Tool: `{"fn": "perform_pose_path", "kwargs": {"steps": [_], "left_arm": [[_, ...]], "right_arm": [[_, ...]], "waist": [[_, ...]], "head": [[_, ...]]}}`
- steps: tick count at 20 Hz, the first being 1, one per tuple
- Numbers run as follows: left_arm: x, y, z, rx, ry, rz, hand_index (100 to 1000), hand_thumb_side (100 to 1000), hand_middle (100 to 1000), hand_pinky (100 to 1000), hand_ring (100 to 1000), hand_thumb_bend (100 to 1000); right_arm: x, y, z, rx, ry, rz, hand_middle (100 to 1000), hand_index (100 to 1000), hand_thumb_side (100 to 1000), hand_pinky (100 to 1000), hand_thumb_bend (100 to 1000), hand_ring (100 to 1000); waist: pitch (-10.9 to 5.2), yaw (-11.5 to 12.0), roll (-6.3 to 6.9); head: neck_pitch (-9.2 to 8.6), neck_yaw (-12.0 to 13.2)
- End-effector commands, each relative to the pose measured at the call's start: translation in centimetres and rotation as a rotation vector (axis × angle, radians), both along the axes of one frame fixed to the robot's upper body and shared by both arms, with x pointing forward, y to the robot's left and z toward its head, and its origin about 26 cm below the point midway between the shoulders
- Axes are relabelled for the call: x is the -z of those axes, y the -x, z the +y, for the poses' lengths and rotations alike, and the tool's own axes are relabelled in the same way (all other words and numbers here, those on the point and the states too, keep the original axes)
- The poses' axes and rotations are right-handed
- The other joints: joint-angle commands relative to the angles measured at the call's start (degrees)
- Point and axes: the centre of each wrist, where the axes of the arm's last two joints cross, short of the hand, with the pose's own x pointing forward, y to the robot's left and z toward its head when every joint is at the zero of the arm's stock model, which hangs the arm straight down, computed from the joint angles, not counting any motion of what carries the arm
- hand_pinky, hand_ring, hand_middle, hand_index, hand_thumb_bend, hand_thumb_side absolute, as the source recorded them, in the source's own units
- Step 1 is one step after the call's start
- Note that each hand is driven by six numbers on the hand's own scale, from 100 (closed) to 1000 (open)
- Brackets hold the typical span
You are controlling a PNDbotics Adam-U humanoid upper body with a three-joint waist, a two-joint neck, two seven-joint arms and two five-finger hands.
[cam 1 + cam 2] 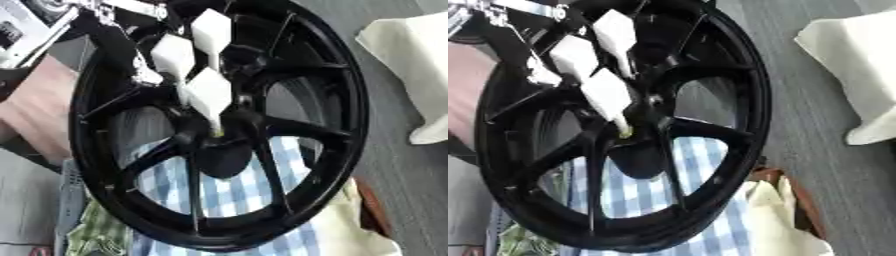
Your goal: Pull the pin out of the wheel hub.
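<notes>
Robot hand (197, 65), silver joints

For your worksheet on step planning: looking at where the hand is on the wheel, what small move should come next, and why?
Probably closing the fingertips, then a short, straight pull away from the hub. The left hand, silver-fingered and entering from the upper left, has its fingertips apart, up and left of the centre of the black wheel, around the leftmost white-headed pin. The pin appears still seated, so drawing it along its own axis seems best.

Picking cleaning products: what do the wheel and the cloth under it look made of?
Wheel: probably painted or coated metal alloy; glossy black, with highlights along rim and spokes. Cloth: woven fabric, matte, blue-and-white check, seen between the spokes.
</notes>
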Motion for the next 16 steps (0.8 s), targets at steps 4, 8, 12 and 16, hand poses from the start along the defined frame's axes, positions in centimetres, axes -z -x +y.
{"fn": "perform_pose_path", "kwargs": {"steps": [4,8,12,16], "left_arm": [[-3.4,1.5,1.9,-0.053,0.111,-0.1,505,118,395,665,690,100],[-5.2,2.6,4.0,-0.105,0.188,-0.169,483,132,376,661,685,100],[-6.5,3.8,7.1,-0.17,0.26,-0.229,483,134,374,664,687,100],[-7.0,4.9,11.6,-0.294,0.323,-0.277,486,142,375,663,692,100]], "right_arm": [[-0.8,0.3,0.0,0.005,0.008,-0.025,622,792,660,879,100,760],[-0.8,0.3,-0.1,0.008,0.011,-0.029,622,793,657,878,100,761],[-0.9,0.5,-0.4,0.02,0.014,-0.037,623,793,654,878,100,761],[-0.8,0.7,-0.8,0.042,0.013,-0.044,623,793,652,877,100,761]], "waist": [[-1.18,0.1,-0.5],[-1.21,0.5,-0.52],[-1.23,1.1,-0.59],[-1.31,2.2,-0.7]], "head": [[-0.06,0.0],[0.01,-0.4],[0.0,-1.2],[0.23,-2.3]]}}
